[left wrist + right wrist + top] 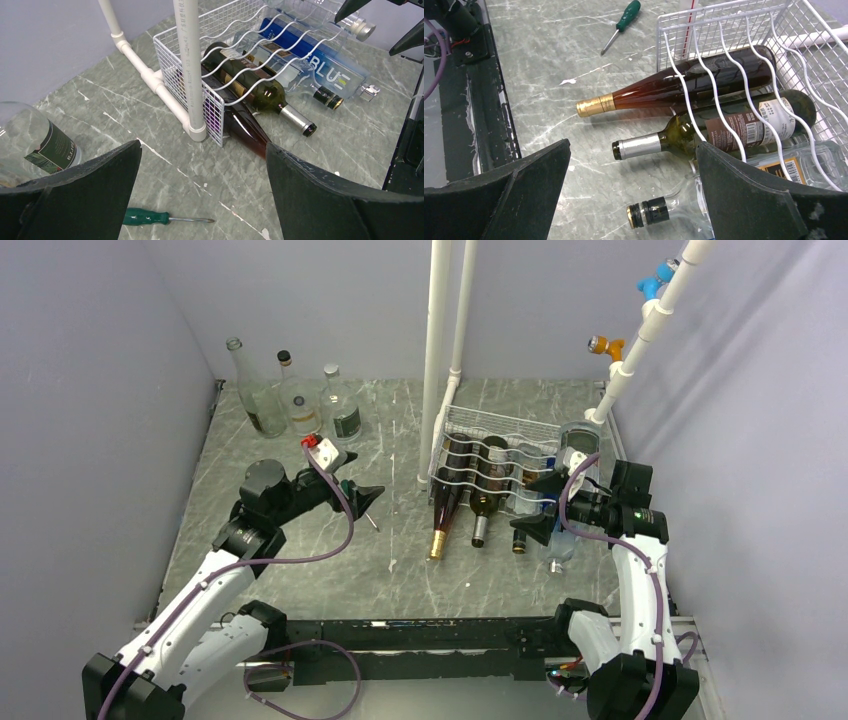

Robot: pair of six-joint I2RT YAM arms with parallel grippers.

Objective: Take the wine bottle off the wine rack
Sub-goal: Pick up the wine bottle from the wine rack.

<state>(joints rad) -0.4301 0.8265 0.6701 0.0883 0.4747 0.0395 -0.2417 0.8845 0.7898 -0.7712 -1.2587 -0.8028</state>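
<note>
At table centre-right: white wire wine rack (500, 445) with wavy scalloped tiers and a grid back is sitting just beside upright white plastic pipes (437, 360).
Rack, leftmost slot: amber glass wine bottle (649, 95) with a gold foil neck is lying on its side, neck sticking out towards the arms.
Rack, next slot: dark green glass wine bottle (704, 135) with a silver capsule and paper label is lying just beside the amber one.
Rack, further right: clear glass bottle with black cap (651, 211) and a flat-sided clear bottle with blue lettering (325, 70) are lying side by side.
Left claw (202, 165): matte black fingers are standing wide, gripping nothing, hovering left of the rack.
Right claw (632, 144): fingers are standing wide, empty, hanging above the protruding necks.
Surface: grey-green marbled table (400, 570) is showing white scuffs.
Back-left corner: three upright clear glass bottles (300, 400) are standing together.
Wrist views: green-handled screwdriver (147, 216) is lying flat and showing clearly.
Left wrist alone: blue lettering is showing.
Right wrist alone: barcodes are showing.
</note>
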